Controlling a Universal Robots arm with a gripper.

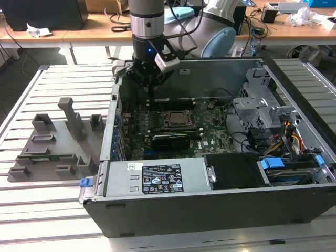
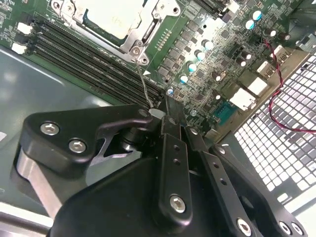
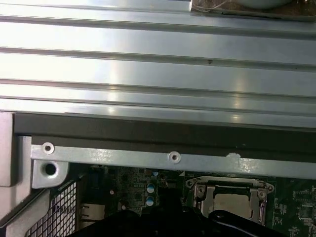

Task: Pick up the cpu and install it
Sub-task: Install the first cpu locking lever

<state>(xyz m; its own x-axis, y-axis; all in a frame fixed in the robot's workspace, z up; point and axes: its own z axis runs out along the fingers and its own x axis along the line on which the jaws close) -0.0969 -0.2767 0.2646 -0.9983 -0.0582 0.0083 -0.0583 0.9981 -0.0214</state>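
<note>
The cpu lies flat in the motherboard socket inside the open computer case, silvery top up, under the socket's metal frame. It also shows in both wrist views as the cpu and the cpu. My gripper hangs just above the board, behind the socket toward the case's rear wall. Its black fingers are shut together, and the gripper holds no chip. A thin wire socket lever rises from the socket's corner and ends right beside the fingertips.
A grey holder tray with upright blocks sits on the slatted table at the exterior view's left. A long black expansion card lies in front of the socket. Memory slots, a drive cage and cables crowd the case.
</note>
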